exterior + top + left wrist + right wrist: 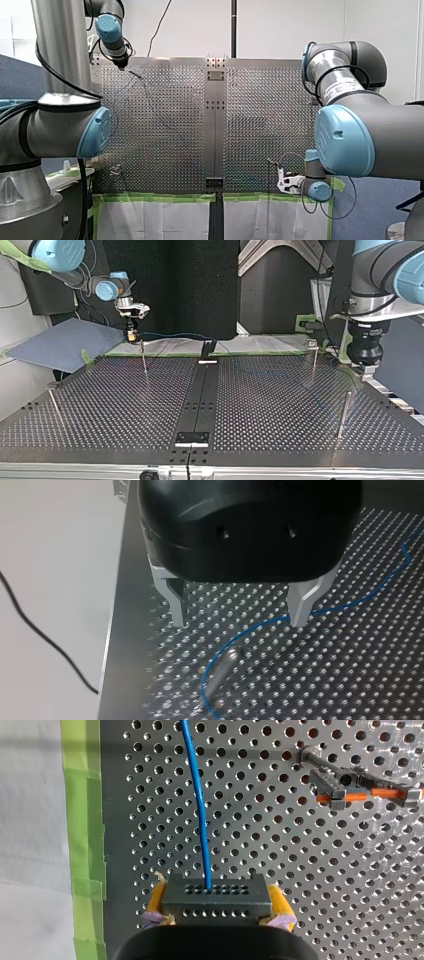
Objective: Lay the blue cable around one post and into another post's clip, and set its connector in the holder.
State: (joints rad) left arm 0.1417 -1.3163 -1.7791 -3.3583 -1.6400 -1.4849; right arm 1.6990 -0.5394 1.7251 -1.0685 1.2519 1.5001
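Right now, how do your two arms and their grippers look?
Both arms, my left arm and my right arm, are grey tubes with light-blue joint caps and black cables; my right arm carries a white label. My left gripper is black with pale metal fingers; my right gripper has yellow pads.

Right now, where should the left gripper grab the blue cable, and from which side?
Take the blue cable on the nearly straight run just before it curls round the post, coming straight down from above: it appears to lie flat on the perforated table. My left gripper is open, but the run lies roughly along its finger line, so probably rotate the wrist first.
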